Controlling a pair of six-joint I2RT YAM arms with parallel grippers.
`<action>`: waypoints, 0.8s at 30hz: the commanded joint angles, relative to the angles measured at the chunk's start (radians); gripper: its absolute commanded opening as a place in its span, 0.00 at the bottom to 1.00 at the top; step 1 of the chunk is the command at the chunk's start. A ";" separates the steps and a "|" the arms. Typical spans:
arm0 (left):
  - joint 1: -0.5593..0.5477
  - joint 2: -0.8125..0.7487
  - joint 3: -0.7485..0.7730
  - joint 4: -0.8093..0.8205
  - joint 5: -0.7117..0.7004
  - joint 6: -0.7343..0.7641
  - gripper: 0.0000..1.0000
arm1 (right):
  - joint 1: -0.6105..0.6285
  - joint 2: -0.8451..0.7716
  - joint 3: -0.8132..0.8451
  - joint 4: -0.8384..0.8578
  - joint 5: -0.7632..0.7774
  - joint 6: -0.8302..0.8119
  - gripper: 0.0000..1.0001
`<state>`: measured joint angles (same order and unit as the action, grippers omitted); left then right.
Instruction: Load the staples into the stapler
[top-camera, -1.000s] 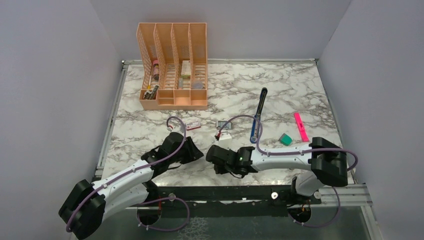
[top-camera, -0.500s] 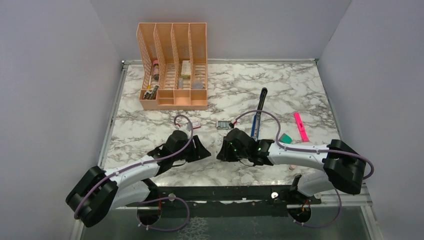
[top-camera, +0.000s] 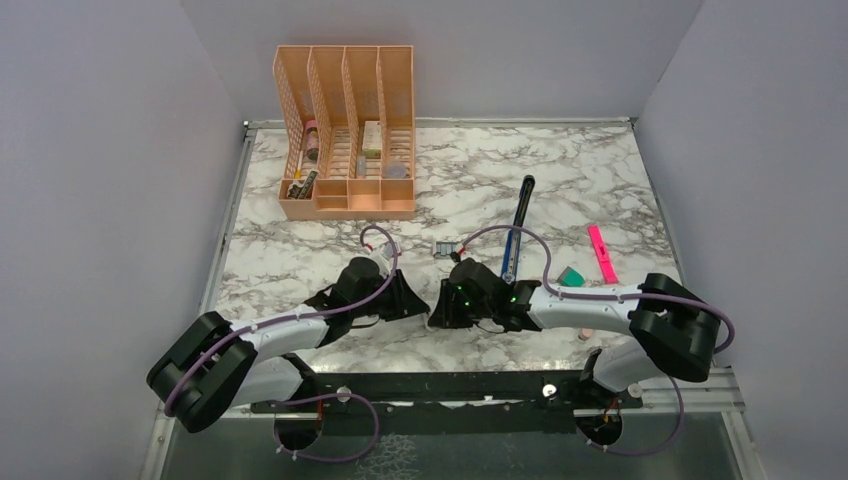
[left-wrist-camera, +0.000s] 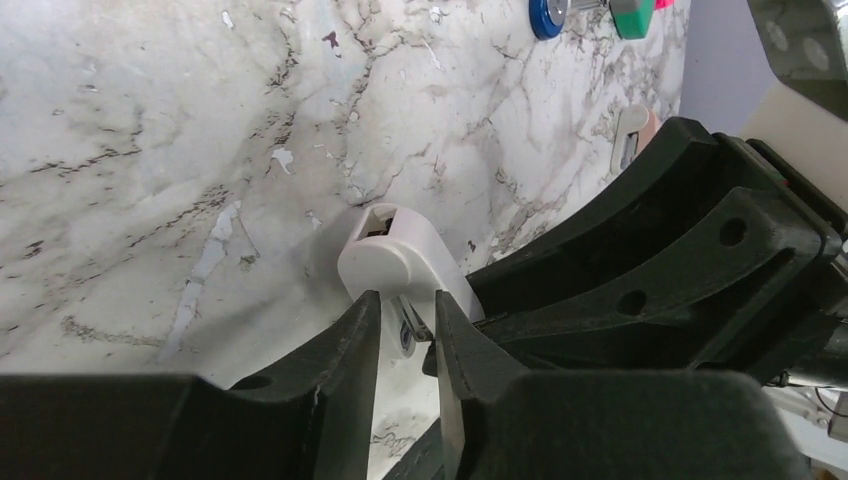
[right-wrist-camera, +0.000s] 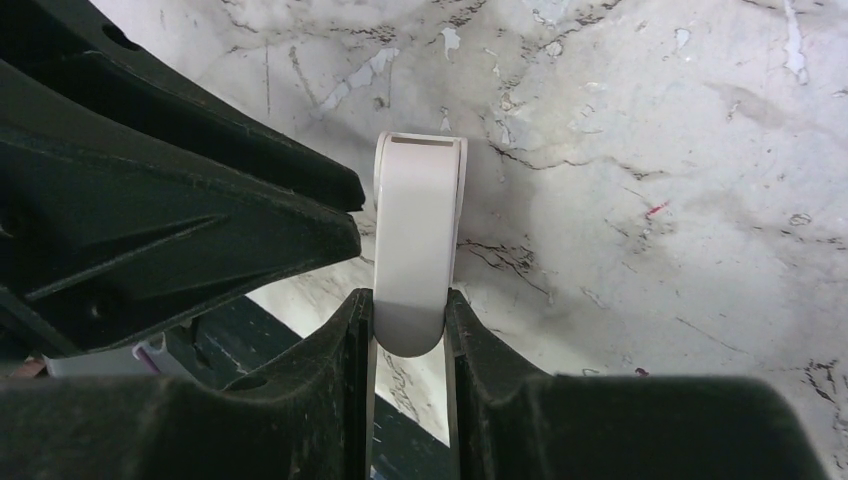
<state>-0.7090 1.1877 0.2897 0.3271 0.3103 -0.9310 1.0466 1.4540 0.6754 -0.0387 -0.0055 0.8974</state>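
Note:
The blue stapler (top-camera: 515, 235) lies on the marble table, right of centre and apart from both grippers; its blue end shows in the left wrist view (left-wrist-camera: 548, 15). The staples box is hidden behind my left wrist. My right gripper (top-camera: 438, 308) (right-wrist-camera: 410, 305) is shut on a white rounded plastic piece (right-wrist-camera: 418, 230) and holds it above the near table edge. My left gripper (top-camera: 424, 304) (left-wrist-camera: 405, 310) meets it from the left. Its fingers (left-wrist-camera: 362, 330) are almost closed on a small metal tab on the underside of the white piece (left-wrist-camera: 392, 255).
A peach desk organizer (top-camera: 345, 130) stands at the back left. A pink highlighter (top-camera: 601, 252) and a teal block (top-camera: 571, 279) lie at the right. A small grey item (top-camera: 441, 246) lies just beyond the grippers. A pink oval eraser (left-wrist-camera: 632, 135) lies near the right arm.
The left gripper has moved toward the right one and they now meet at the near centre. The right gripper has turned nearly in place with the white piece, and the left has reached right to it.

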 joint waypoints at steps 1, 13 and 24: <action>-0.008 0.021 0.009 0.056 0.066 0.009 0.25 | -0.008 0.003 -0.009 0.084 -0.044 0.009 0.20; -0.013 -0.013 -0.050 0.055 0.001 -0.041 0.12 | -0.014 -0.012 0.000 0.040 0.002 0.035 0.19; -0.022 0.059 -0.026 0.088 0.053 -0.027 0.23 | -0.014 -0.029 -0.007 0.095 -0.048 0.049 0.19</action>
<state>-0.7223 1.2175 0.2478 0.3725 0.3355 -0.9657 1.0367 1.4506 0.6716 0.0010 -0.0235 0.9272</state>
